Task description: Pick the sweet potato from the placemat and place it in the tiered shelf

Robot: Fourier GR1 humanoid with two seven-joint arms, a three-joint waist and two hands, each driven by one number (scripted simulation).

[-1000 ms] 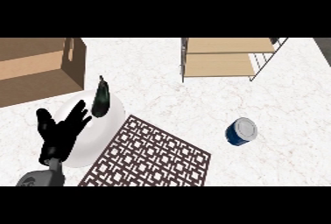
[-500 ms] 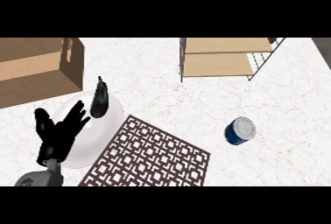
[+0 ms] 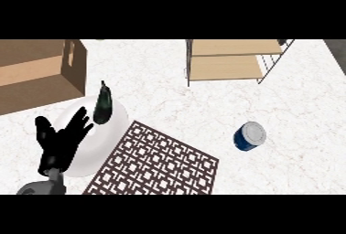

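Hardly anything has shifted since a second ago: my left hand [image 3: 59,144] stays over the white plate's [image 3: 98,153] left side, fingers straight and spread apart, holding nothing. A dark, long vegetable [image 3: 103,107], the only one I can see, stands tilted at the plate's far rim, just beside my fingertips; I cannot tell whether they touch. The patterned placemat [image 3: 159,167] lies against the plate's right edge. Well beyond the plate to the far right stands the tiered shelf [image 3: 233,61]. A cardboard box [image 3: 40,75] sits just behind the plate, and a blue can [image 3: 249,136] lies well to its right.
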